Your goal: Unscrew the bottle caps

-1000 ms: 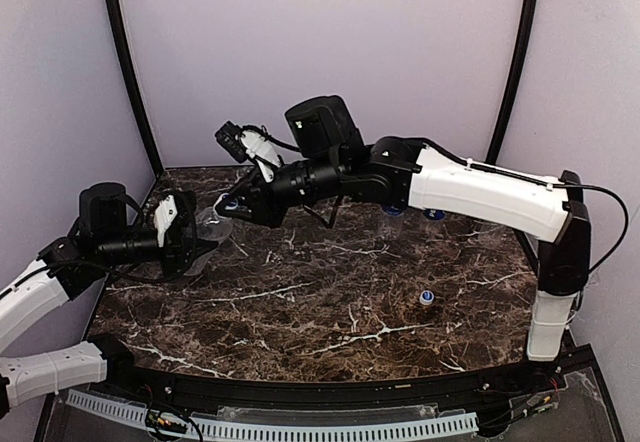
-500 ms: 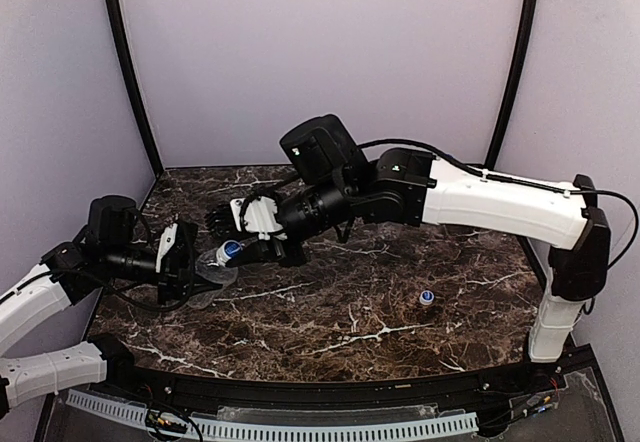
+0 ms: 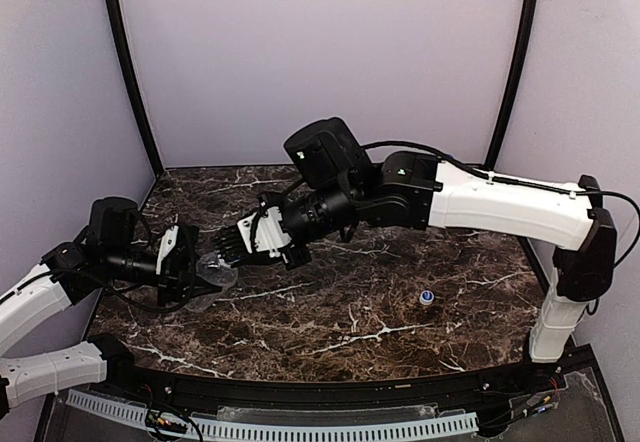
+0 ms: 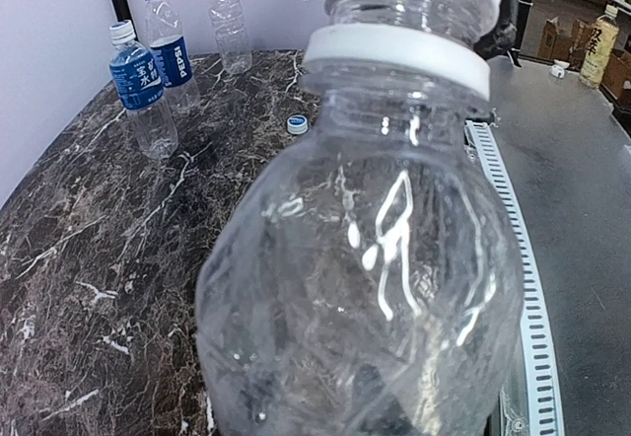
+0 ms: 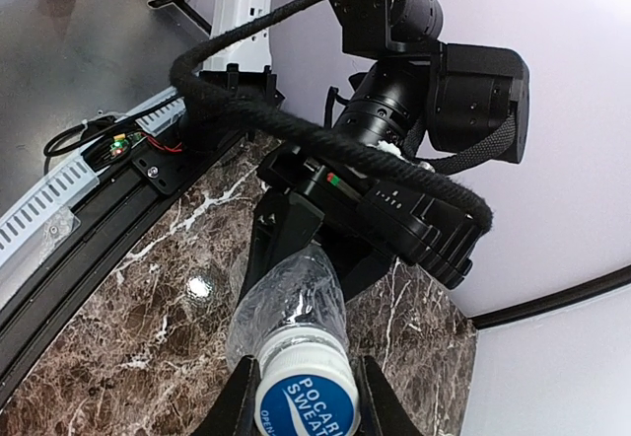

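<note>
Bracing a clear bottle (image 4: 365, 288) in the closed left end effector (image 3: 193, 274), the robot pinches its cap (image 5: 301, 399) with the right end effector (image 3: 228, 249); twisting likely comes next.

Clear bottle (image 4: 365, 288) close up, loose cap (image 4: 297, 124) on marble table (image 4: 89, 258) behind.

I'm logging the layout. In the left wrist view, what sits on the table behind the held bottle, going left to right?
White-capped blue-label bottle → Pepsi bottle → unlabelled clear bottle → loose blue cap.

Robot lab booth: marble tabletop (image 3: 350, 317), lilac backdrop (image 3: 320, 52).
</note>
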Robot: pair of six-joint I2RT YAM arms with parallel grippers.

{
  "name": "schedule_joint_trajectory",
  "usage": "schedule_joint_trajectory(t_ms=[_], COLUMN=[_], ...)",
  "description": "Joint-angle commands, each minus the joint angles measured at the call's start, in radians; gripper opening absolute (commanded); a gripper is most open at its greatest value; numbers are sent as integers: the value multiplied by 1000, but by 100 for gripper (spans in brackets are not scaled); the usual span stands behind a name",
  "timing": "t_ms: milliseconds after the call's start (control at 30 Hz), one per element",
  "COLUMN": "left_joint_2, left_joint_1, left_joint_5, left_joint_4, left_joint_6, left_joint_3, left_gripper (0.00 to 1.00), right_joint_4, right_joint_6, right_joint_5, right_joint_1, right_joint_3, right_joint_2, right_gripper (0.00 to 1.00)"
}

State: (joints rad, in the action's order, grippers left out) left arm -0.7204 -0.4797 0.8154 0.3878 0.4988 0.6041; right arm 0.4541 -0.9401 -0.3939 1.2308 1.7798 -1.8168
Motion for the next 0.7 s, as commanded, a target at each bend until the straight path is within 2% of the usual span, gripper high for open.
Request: schedule_joint_trajectory(t_ms=[0,100,233,333,467,567,667], left_joint_2=[16,18,20,26,42,62,81], left_joint_1=[15,15,15,20,31,44,62], left_joint_5=[24,21,6,-39,-108,-140,-151], left_joint_4=[9,30,20,-9,-85,-147,-197], left_joint_6=[-31,-13,-21,-38,-89,-151,-210], left_joint_3=[-4,-4,-4,-8,-35,-64,-79], left_gripper=[22,22,22,22,22,22,23], right_joint_4=[104,88,33,-30,-138,-80,89], right_joint_6=[-54,-100,-6,223,635,917,1235], right_joint_5=[-22,-86,-78,-59,144,394,602], right_joint_1=[2,-13,-28,-69,-167,-252,-372], right_joint_3=[-39,-81,-110,-136,-289,-427,-606], right_joint_2=[69,121,167,211,302,368,450], right_gripper=[0,0,0,0,0,0,0])
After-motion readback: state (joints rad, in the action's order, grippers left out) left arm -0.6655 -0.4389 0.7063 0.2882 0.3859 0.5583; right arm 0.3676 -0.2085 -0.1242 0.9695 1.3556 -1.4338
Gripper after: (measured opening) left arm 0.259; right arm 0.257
